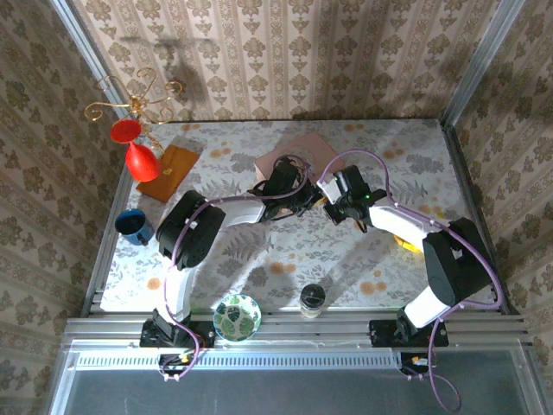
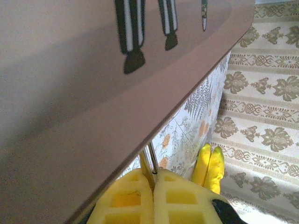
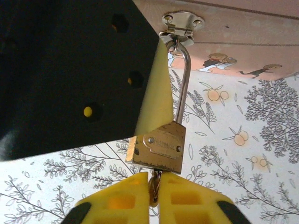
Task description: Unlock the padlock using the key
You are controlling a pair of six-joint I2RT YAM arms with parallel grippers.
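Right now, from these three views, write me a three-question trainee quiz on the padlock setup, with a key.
1. True or false: the padlock lies loose on the table, apart from the box.
2. The right gripper is shut on: A) the key under the padlock body; B) the blue cup; C) the red glass.
3. Fill in: the padlock's shackle passes through the metal hasp on the ___ box.

Key: 1 false, it is hooked to the hasp; 2 A; 3 pink.
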